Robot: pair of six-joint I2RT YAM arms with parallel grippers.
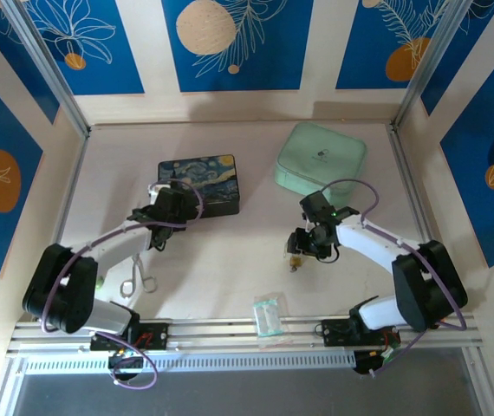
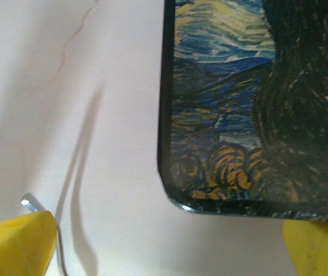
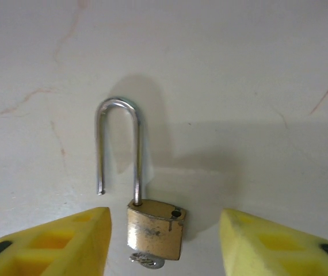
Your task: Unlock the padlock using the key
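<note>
Two boxes sit on the table (image 1: 230, 260), both closed, so their contents are hidden: a starry-night box (image 1: 199, 184) left of centre and a mint-green box (image 1: 321, 160) at upper right. One clear packet (image 1: 269, 314) lies at lower centre; I cannot tell what it holds. One padlock (image 3: 154, 227) lies flat at the bottom centre of the right wrist view. Its shackle (image 3: 118, 144) is open, with one leg free of the body, and one key (image 3: 147, 260) sits in its base. The right gripper (image 3: 164, 230) is spread, with a finger on each side clear of the padlock. The left gripper (image 2: 164, 247) is spread wide at the starry-night box's corner.
</note>
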